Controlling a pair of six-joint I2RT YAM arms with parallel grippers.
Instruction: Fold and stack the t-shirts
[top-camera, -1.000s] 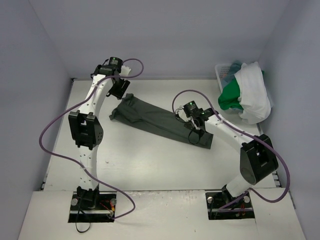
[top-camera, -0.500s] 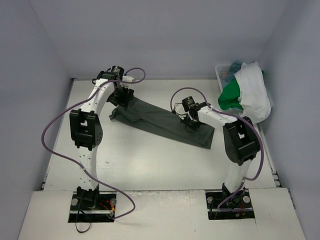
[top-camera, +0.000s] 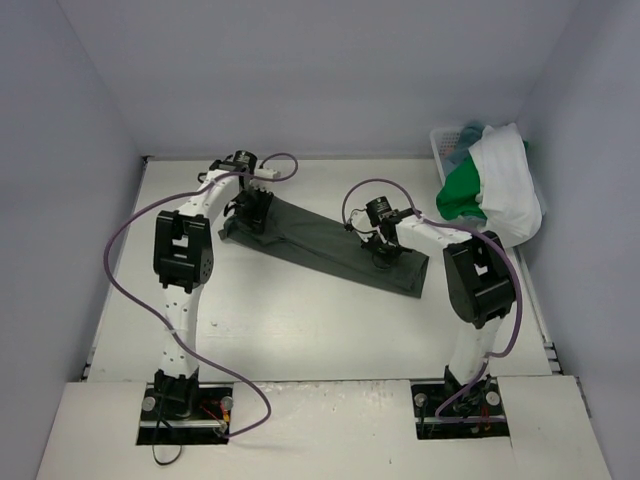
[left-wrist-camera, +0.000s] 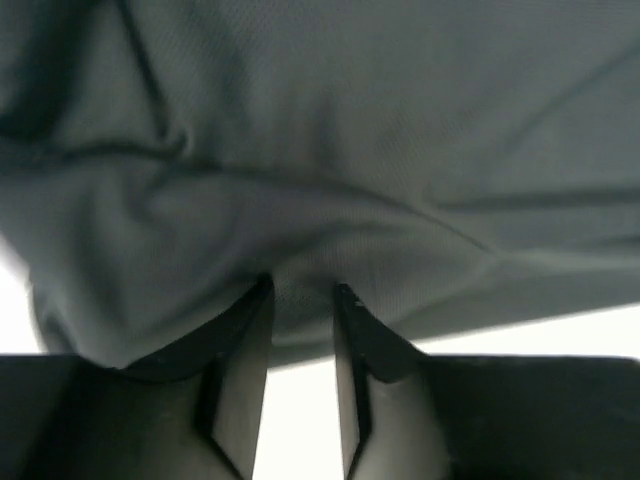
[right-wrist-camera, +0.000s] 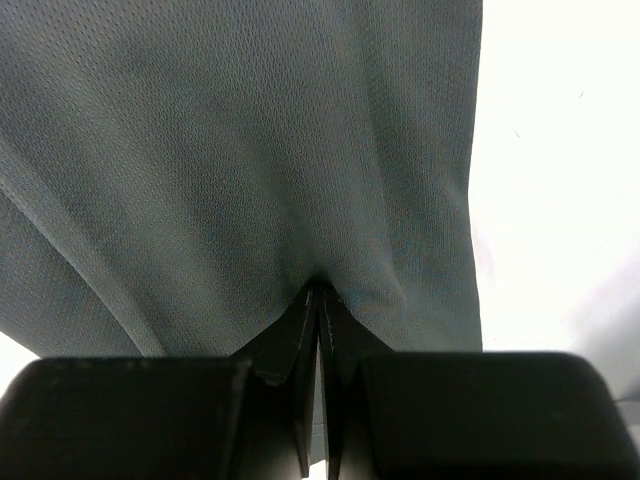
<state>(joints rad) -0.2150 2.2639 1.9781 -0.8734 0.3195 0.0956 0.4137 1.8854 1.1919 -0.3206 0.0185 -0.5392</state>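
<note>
While both arms reach out over the table (top-camera: 300, 330), I see the dark grey-green t-shirt (top-camera: 320, 243) lying on it as a long folded strip, slanting from far left to near right. My left gripper (left-wrist-camera: 303, 292) sits at the strip's far-left end, jaws a narrow gap apart with a bulge of cloth between the tips; I cannot tell whether that cloth is pinched. My right gripper (right-wrist-camera: 320, 288) is down near the strip's right end, jaws pressed together on a pucker of the same shirt. In the far-right corner the white lattice basket (top-camera: 441, 142) holds a heap; the white t-shirt (top-camera: 510, 200) drapes over the bright green t-shirt (top-camera: 458, 195).
</note>
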